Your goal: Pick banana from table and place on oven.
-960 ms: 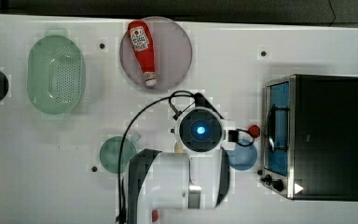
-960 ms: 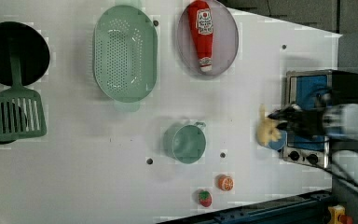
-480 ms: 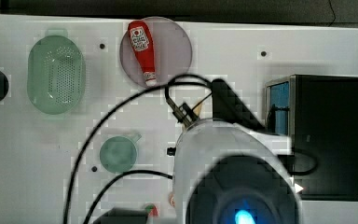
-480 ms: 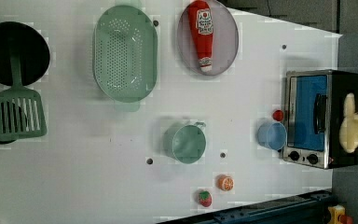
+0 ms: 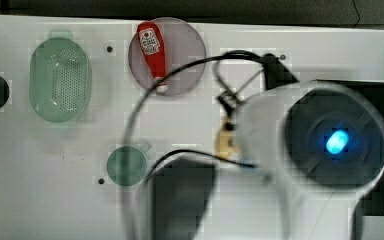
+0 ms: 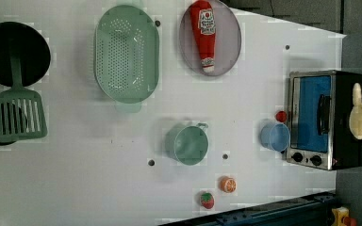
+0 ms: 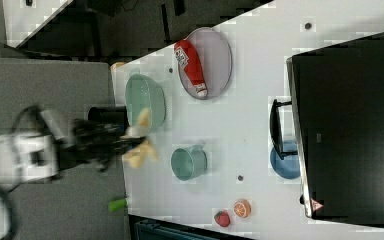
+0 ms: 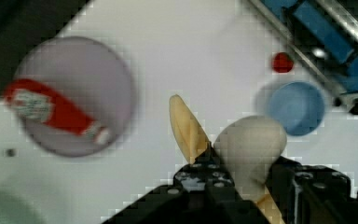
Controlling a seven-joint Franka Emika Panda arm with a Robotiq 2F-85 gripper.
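Hanging high above the table, claw pinching the banana, well clear of the oven

We see a smooth matt white surface, the oven with its brushed silver metal frame and glossy blue glass, and a matt pale-yellow plastic-looking banana

You're looking at a lab test bench, not a real kitchen: white table with drilled mounting holes, toy kitchenware laid out on it – ketchup bottle on a plate, green colander, toaster oven, plastic strawberry.
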